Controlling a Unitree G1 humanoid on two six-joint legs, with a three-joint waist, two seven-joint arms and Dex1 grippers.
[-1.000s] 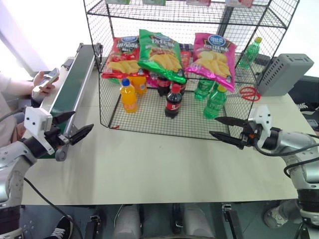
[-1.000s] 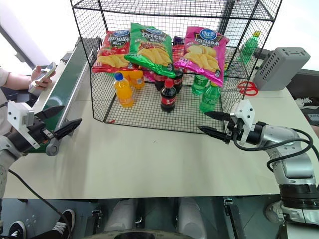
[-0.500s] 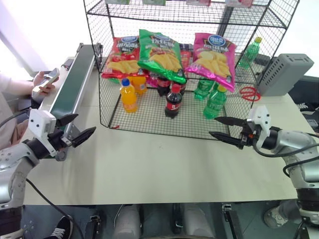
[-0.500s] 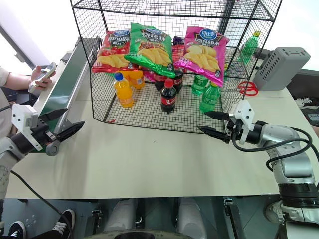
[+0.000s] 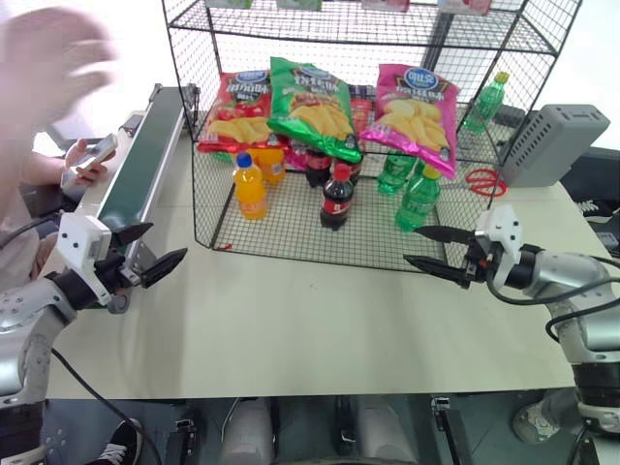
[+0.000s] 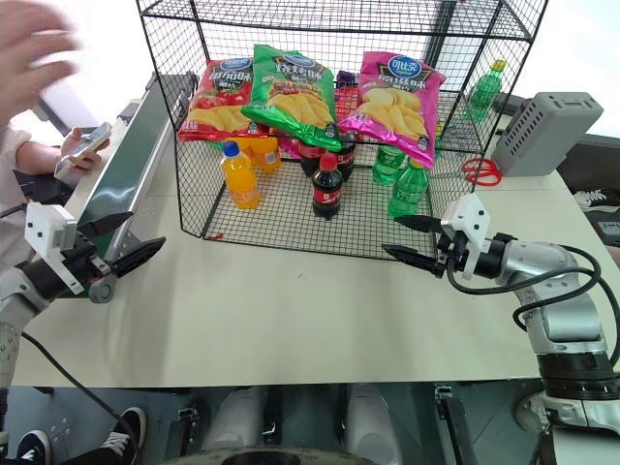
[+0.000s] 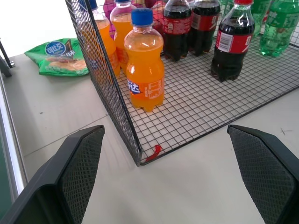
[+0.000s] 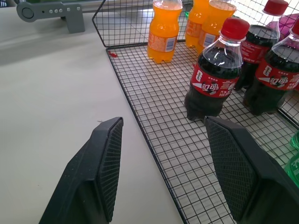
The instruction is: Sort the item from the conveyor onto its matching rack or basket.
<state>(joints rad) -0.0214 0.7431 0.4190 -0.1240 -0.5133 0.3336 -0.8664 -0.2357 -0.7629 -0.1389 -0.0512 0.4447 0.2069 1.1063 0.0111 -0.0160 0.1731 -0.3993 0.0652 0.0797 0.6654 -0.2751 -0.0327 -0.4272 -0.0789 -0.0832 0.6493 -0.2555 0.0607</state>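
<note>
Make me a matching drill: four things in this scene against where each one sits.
Things:
1. magenta chip bag
2. orange soda bottle
3. red chip bag
4. red ring

Places:
A. rack's bottom grid, left front
B. table, right of the rack
C. middle tier, right
D. middle tier, left

Pairs: 1-C, 2-A, 3-D, 4-B

Three chip bags [image 5: 310, 107], orange soda bottles [image 5: 249, 187], cola bottles [image 5: 336, 197], green bottles [image 5: 418, 199].

Two black mesh-textured fingers [image 8: 103, 172] stand apart over the pale table [image 8: 46, 102] and the rack's wire floor [image 8: 159, 121]. Cola bottles [image 8: 212, 84] and orange soda bottles [image 8: 163, 30] stand on it.
</note>
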